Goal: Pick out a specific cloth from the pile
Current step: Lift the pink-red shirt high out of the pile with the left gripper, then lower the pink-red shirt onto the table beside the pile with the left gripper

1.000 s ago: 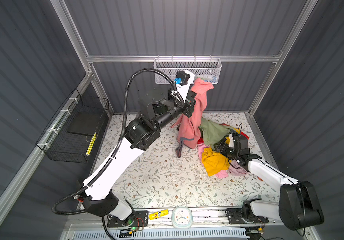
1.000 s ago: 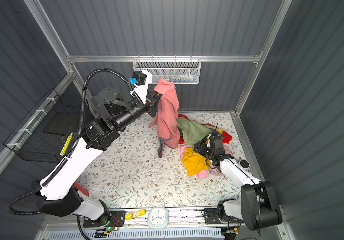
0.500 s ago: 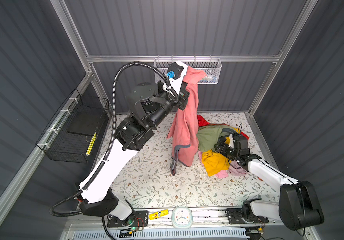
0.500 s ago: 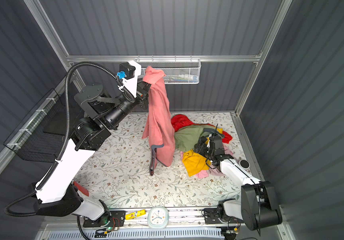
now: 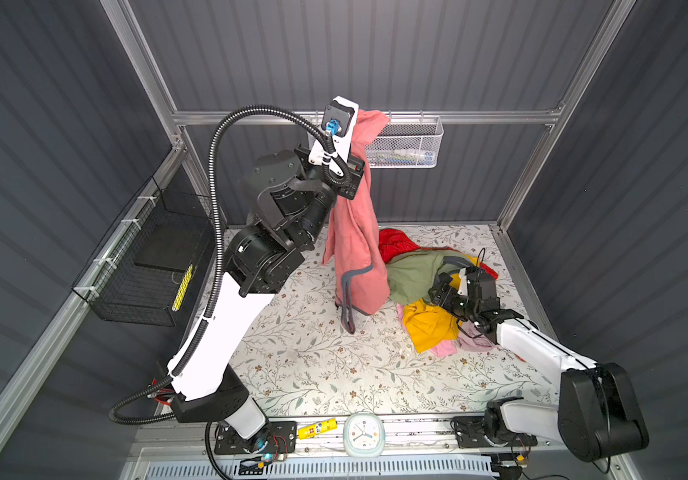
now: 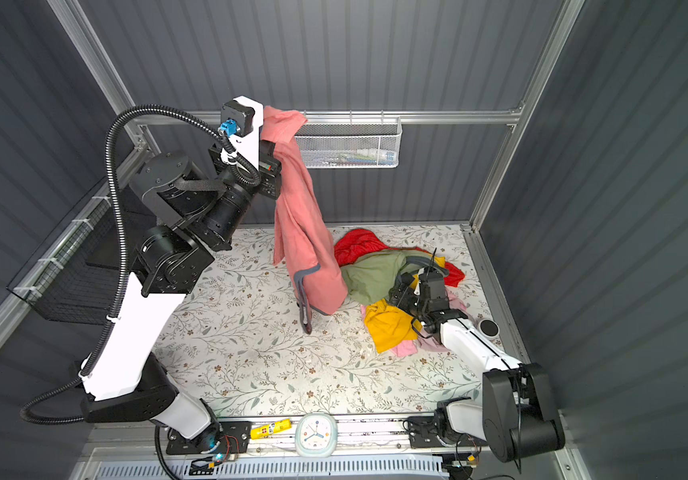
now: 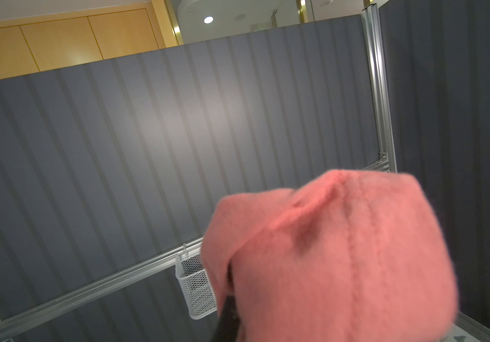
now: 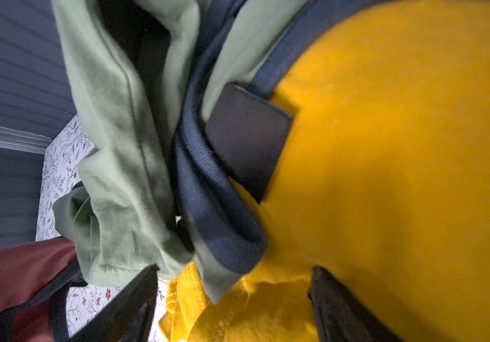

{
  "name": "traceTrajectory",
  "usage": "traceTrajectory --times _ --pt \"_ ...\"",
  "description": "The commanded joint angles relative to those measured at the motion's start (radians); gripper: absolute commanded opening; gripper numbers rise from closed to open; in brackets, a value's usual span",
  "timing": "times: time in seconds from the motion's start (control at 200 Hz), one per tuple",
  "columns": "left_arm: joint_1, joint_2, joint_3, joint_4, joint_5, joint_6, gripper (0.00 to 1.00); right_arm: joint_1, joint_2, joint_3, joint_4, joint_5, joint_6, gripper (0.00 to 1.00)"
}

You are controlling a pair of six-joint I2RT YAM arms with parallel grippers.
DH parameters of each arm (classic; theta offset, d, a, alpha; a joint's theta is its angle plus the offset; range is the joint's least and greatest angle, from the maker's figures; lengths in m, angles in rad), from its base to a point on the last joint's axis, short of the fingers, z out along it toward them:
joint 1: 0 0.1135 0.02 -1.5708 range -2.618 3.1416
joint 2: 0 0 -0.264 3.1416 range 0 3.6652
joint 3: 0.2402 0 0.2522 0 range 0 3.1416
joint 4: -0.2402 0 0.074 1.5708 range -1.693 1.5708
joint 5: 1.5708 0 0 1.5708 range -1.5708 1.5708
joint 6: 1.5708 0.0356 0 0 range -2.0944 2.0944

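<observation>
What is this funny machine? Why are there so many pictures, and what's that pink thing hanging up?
It is a robot with two arms, each ending in a pincer called a gripper. Two pictures look down from above on the whole flowery table. The other two come from little cameras on the arms' wrists, so everything looks very close. The left gripper is shut on the salmon-pink cloth, holding it up high so it hangs down beside the pile of green, yellow and red clothes. The right gripper is open, low over that pile. A small clock sits at the front edge.
</observation>
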Motion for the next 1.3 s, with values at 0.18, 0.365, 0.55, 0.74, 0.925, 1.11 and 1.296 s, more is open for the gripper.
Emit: traceTrajectory --times 0.18,0.365,0.55,0.74,0.925,1.11,1.296 --pt "-0.006 0.012 0.034 0.101 -0.200 0.156 0.00 -0.005 -0.008 -0.020 -0.001 0.026 0.014 0.81" --pt "0.021 0.046 0.056 0.181 -0.282 0.301 0.00 -0.005 -0.008 -0.021 0.002 0.025 0.019 0.81" --pt "0.149 0.066 0.040 0.134 -0.302 0.283 0.00 -0.004 -0.008 -0.019 0.002 0.014 0.020 0.80" --pt "0.292 0.081 -0.062 0.103 -0.307 0.242 0.00 -0.005 -0.013 -0.015 -0.009 0.015 0.008 0.79" --pt "0.369 0.105 -0.205 0.029 -0.263 0.099 0.00 -0.005 -0.015 -0.014 -0.014 0.018 0.001 0.79" --pt "0.376 0.112 -0.395 0.016 -0.224 -0.047 0.00 -0.005 -0.024 -0.014 -0.029 0.021 -0.009 0.79" --pt "0.376 0.086 -0.558 -0.053 -0.079 -0.268 0.00 -0.005 -0.029 -0.021 -0.040 0.025 -0.017 0.79"
